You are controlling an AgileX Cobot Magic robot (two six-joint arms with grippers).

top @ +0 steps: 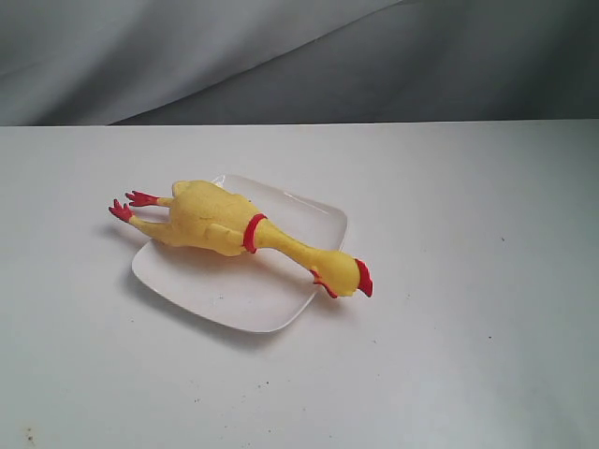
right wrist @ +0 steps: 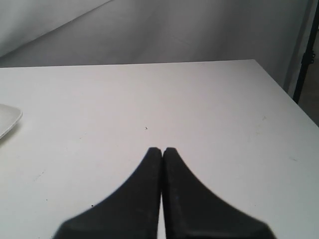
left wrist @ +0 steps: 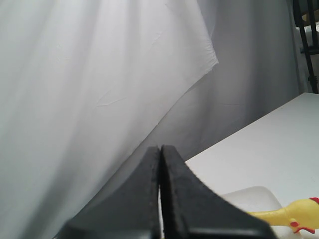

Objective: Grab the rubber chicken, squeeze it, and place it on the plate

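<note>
The yellow rubber chicken (top: 213,221) lies across the white square plate (top: 281,299), its red feet hanging over the left rim and its head with the red comb past the right rim. Neither arm shows in the exterior view. In the left wrist view my left gripper (left wrist: 160,147) is shut with nothing in it, raised and aimed at the backdrop; the chicken's head (left wrist: 294,215) and a corner of the plate (left wrist: 249,196) peek in beside it. My right gripper (right wrist: 162,149) is shut and empty over bare table, with a plate corner (right wrist: 7,119) off to one side.
A white table (top: 449,355) carries the plate. Grey and white cloth (top: 281,56) hangs behind the table's far edge. A dark stand (left wrist: 309,40) rises past the table's side edge.
</note>
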